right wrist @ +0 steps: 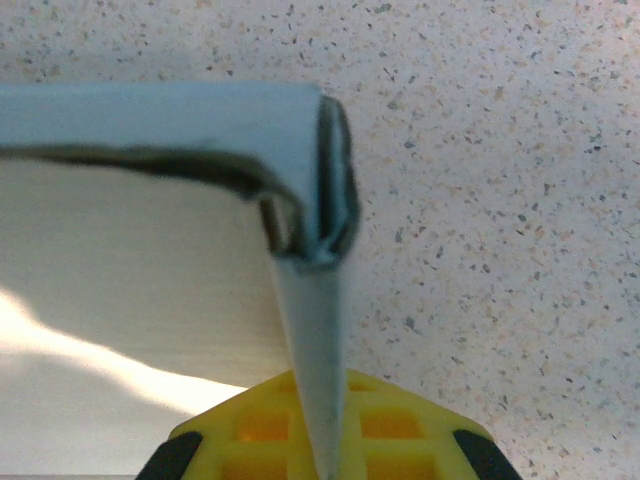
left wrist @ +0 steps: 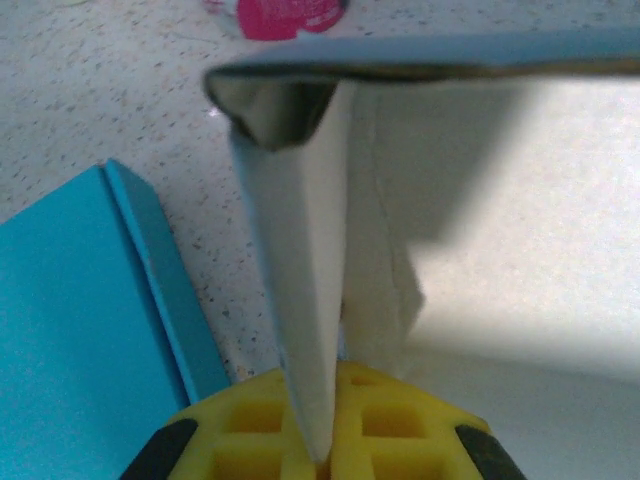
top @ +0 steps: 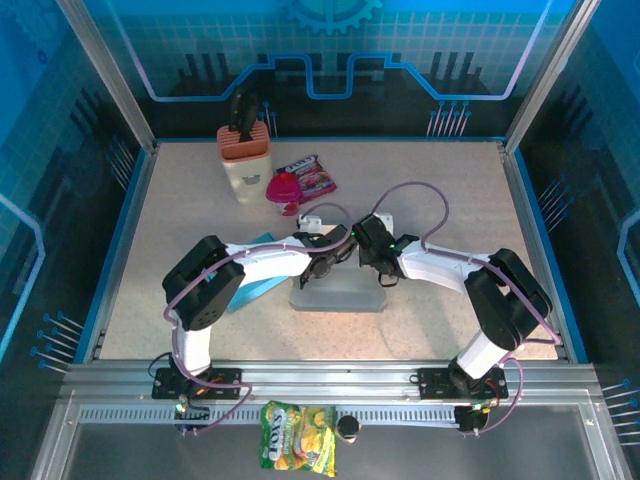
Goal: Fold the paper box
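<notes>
A: Both pincers closed tight: left gripper (left wrist: 318,455) pinches a side wall of the paper box (top: 338,292), right gripper (right wrist: 322,455) pinches the wall at the opposite corner
B: Box position?
A: I see it mid table (top: 450,200), between the two wrists, blue sheet (left wrist: 70,340) lying just beside its left side

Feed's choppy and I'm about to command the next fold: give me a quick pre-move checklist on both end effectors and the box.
1. Left end effector shut on an upright wall of the pale grey paper box: ok.
2. Right end effector shut on the wall at a folded corner: ok.
3. Corner tuck fully seated: cannot tell.
4. Flat blue cardboard sheet lying apart from the gripped wall: ok.
5. Box base flat on the speckled table: cannot tell.
</notes>
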You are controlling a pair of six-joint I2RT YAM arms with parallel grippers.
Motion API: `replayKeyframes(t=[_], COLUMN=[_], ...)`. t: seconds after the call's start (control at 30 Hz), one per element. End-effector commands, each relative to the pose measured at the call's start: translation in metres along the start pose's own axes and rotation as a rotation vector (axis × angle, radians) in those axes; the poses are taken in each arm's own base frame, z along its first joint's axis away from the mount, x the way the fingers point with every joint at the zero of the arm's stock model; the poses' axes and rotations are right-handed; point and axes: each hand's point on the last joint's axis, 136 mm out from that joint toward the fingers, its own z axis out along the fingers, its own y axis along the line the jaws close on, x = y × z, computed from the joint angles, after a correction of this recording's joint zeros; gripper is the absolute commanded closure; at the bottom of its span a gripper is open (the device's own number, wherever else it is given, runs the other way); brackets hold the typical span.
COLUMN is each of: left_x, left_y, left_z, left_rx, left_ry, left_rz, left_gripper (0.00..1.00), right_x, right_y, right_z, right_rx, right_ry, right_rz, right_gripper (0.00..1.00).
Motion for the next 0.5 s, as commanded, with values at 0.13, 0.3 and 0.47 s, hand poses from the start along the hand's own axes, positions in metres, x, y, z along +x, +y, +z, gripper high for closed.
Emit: replayKeyframes(t=[0.13,0.3,0.47], left_x=[0.025,0.017,0.001], left_y=[0.028,0.019,0.011], left_z=[0.012,0.003,-0.025], left_rx=[-0.223,-0.164,0.002], left_ry=[0.039,0.011,-0.029], left_rz=[0.064,0.059,-0.002], left_gripper=[1.0,0.79,0.46], right_x=[0.014,0.014,0.015], right_y=[-0.007,-0.007,-0.012], right_z=[0.003,0.005,0.005], right_rx=[0.082,0.089,0.112], right_ry=[0.021,0.023,0.021], right_rz=[-0.049,-0.052,-0.048], right_gripper=[1.0,1.0,1.0])
